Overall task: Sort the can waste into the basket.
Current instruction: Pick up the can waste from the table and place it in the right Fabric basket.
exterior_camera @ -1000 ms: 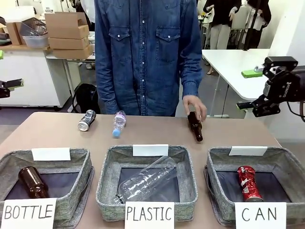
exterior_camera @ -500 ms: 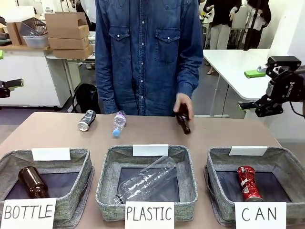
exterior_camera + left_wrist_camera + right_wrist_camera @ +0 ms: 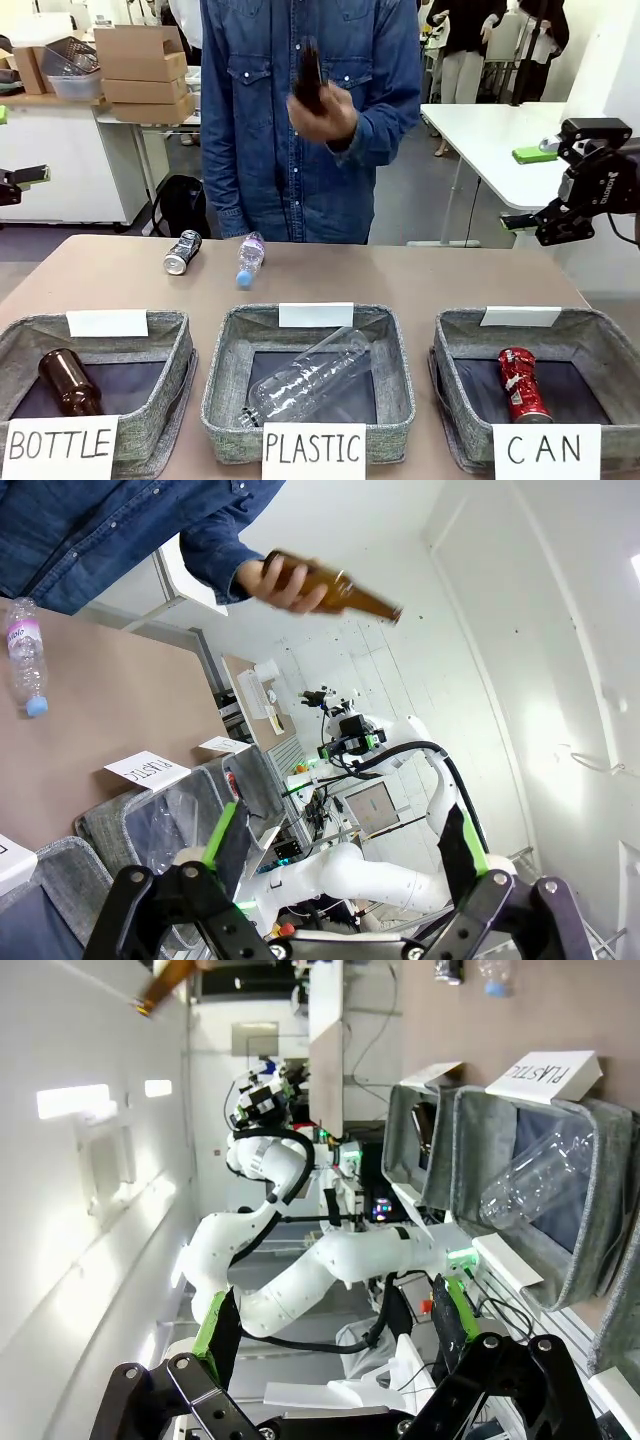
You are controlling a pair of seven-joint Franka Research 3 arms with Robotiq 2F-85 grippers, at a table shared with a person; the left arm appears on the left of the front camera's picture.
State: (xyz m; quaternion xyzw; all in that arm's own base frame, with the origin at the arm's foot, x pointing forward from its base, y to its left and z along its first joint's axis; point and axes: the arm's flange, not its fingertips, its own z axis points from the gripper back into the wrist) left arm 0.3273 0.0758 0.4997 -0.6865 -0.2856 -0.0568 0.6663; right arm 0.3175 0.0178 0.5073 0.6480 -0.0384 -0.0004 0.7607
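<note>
In CAN basket: red can | dark can outside, print unclear | left end effector, right end effector spread

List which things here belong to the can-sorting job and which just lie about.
Job: red dented metal can, in grey fabric basket signed CAN; dark silver-ended metal can.
Idle: small clear plastic bottle; large clear plastic bottle; brown glass bottle; held brown glass bottle.

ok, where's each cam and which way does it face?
Front: between the arms, facing the person across the table; right arm at right edge.
Left wrist: rolled, along the open left gripper towards the right arm.
Right wrist: rolled, along the open right gripper towards the left arm.
Shared: front and left wrist show the hand-held brown bottle.
</note>
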